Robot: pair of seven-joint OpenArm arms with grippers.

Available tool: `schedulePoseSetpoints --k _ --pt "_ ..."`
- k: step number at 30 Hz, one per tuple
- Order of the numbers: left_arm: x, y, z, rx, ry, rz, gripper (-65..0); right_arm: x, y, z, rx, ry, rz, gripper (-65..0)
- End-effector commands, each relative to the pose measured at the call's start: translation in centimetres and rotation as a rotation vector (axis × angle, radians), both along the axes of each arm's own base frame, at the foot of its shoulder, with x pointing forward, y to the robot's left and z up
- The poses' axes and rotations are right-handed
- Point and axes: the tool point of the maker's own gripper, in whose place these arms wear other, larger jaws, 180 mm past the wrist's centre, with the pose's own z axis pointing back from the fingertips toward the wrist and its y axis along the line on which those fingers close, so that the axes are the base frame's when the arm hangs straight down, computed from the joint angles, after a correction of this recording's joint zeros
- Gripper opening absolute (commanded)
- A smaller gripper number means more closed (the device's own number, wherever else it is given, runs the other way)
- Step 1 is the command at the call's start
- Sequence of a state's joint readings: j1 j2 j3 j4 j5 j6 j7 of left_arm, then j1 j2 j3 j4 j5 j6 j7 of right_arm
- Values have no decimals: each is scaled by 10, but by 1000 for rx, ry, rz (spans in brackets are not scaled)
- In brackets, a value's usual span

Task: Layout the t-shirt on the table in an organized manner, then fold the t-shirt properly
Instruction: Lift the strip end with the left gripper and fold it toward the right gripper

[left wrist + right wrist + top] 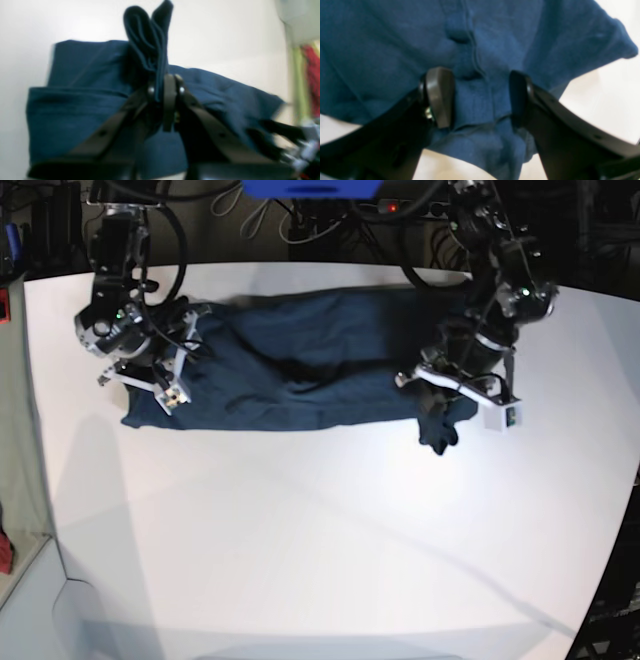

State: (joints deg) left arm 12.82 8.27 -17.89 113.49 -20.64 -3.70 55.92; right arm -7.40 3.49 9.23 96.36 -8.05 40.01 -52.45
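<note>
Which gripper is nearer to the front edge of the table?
The left gripper, shut on the t-shirt end, is nearer to the table front. The right gripper, open over the other end, is farther back.

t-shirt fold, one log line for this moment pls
left gripper: shut on t-shirt | right gripper: open, astride cloth | t-shirt: long band on table

My left tool (166,87) had two slim matte-black fingers, each with a small silver screw head by the tip and a dark hole farther down its strap-like arm. My right tool (480,97) wore rounded grey-brown pads on black curved fingers, a brassy screw beside one pad. Both arms were black and silver, trailing black cables, with small white blocks at the wrists.
</note>
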Motion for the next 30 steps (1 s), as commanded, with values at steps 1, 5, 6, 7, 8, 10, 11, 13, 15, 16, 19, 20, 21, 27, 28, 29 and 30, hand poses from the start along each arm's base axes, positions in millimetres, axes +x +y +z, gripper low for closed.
schedulePoseSetpoints --k 1,5,6,7,8,10,11,13,15,16,19,20,21,27,28,29,30 --pt "7 -10 11 7 -40 -3 -649 -12 -7 -9 -45 59 -5 -283" --pt "2 -41 5 138 -23 -71 -649 -12 -7 -9 -44 60 -4 -283" --pt "1 -48 4 163 -22 -92 -649 -12 -7 -9 -46 60 -4 -283" --pt "0 -55 4 183 -23 -107 -649 -12 -7 -9 -46 60 -4 -283" --pt "0 -62 5 194 -24 -121 -649 -12 -7 -9 -46 60 -4 -283" --pt "-1 -73 6 199 -23 -131 -649 -13 -7 -9 -44 62 -4 -283" --pt "-2 -79 5 195 -18 -135 -649 -13 -6 -9 -43 62 -4 -283" --pt "-2 -83 6 178 -11 -112 -649 -13 -6 -9 -43 62 -4 -283" --pt "1 -83 5 171 -1 -89 -649 -14 -6 -10 -43 63 -4 -283" --pt "3 -83 2 171 5 -87 -649 -14 -6 -10 -43 63 -4 -283" --pt "5 -86 -12 178 41 -100 -649 -14 -6 -10 -43 65 -4 -283" --pt "7 -88 -14 180 45 -105 -649 -15 -6 -10 -43 66 -4 -283" --pt "8 -91 -15 181 47 -116 -649 -15 -6 -10 -43 66 -4 -283" --pt "4 -127 -18 175 45 -218 -646 -15 -6 -10 -43 66 -4 -283" --pt "5 -129 -20 177 49 -223 -646 -15 -6 -10 -43 66 -4 -283" --pt "5 -129 -22 180 54 -225 -646 -15 -6 -10 -43 66 -4 -283" --pt "6 -130 -24 182 59 -229 -646 -15 -6 -10 -43 66 -4 -283"
